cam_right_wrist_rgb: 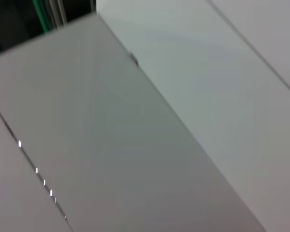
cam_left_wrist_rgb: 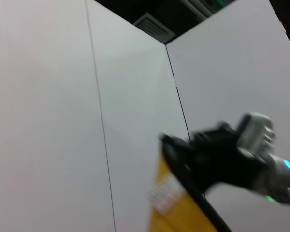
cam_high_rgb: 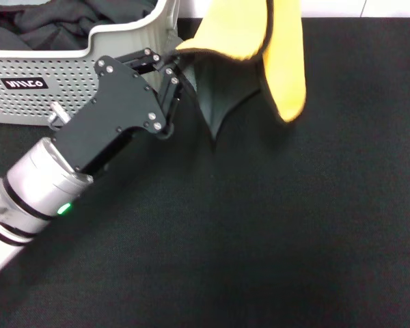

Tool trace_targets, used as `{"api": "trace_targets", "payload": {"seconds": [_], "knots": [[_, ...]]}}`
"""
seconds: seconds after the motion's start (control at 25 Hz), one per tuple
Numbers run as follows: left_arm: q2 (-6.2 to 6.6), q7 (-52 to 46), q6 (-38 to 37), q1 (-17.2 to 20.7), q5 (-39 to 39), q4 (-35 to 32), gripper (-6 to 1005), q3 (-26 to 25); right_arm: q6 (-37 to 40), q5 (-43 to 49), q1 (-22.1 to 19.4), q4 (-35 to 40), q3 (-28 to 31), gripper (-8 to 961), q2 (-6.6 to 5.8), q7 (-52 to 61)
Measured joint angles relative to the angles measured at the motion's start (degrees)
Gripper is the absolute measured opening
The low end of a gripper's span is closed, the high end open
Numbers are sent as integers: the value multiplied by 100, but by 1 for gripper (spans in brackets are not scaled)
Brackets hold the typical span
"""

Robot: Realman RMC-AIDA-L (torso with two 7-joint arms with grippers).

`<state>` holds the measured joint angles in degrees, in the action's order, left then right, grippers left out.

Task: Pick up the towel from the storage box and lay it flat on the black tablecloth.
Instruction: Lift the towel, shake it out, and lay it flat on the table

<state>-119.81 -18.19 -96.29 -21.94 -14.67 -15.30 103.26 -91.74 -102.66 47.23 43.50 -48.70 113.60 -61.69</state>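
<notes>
The towel (cam_high_rgb: 287, 55) hangs in the air above the black tablecloth (cam_high_rgb: 260, 225), just right of the storage box (cam_high_rgb: 68, 82). Its yellow-orange side faces out and its grey-green side (cam_high_rgb: 219, 96) shows in the fold. My left gripper (cam_high_rgb: 175, 63) is beside the box's right corner, shut on the towel's left edge. In the left wrist view my right gripper (cam_left_wrist_rgb: 176, 150) is shut on an upper corner of the towel (cam_left_wrist_rgb: 174, 208). It is out of the head view.
A plain black bunched garment (cam_high_rgb: 55, 24) lies in the storage box at the back left. White wall panels (cam_right_wrist_rgb: 183, 96) fill the right wrist view. The tablecloth stretches to the front and right of the hanging towel.
</notes>
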Motion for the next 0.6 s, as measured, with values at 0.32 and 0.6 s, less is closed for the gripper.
{"api": "trace_targets", "payload": {"seconds": [0.32, 0.6], "knots": [[513, -2020, -823, -146, -33, 0, 29, -514, -890, 536, -792, 435, -207, 32, -44, -821], [991, -3001, -1021, -361, -202, -202, 28, -876, -979, 606, -1319, 783, -246, 32, -314, -1271]]}}
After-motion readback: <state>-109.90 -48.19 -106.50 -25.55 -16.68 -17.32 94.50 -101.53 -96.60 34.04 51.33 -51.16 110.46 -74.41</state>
